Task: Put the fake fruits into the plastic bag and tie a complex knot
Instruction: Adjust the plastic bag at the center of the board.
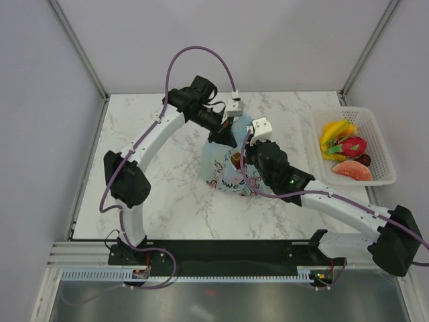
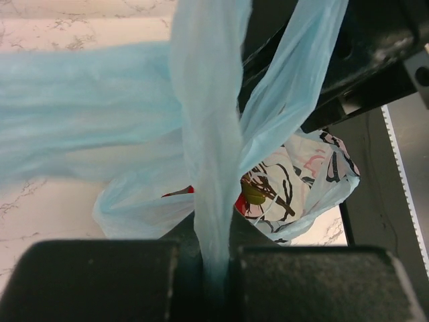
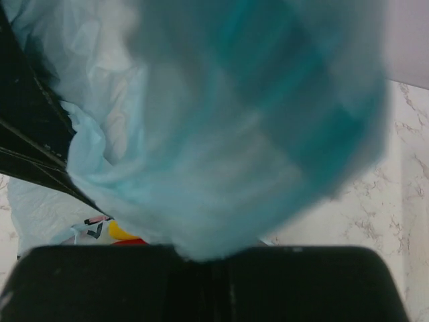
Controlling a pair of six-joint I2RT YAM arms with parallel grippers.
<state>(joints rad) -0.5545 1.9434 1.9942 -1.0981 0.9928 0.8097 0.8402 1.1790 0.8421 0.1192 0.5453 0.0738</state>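
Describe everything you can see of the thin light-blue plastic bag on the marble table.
The thin, translucent light-blue plastic bag sits on the white marble table between the arms. Its body carries a white panel of pink and black doodles, and red and yellow toy fruit shows through the film. Two handle strips stretch upward and cross. The left end effector is shut on one twisted strip, the right end effector on the other.
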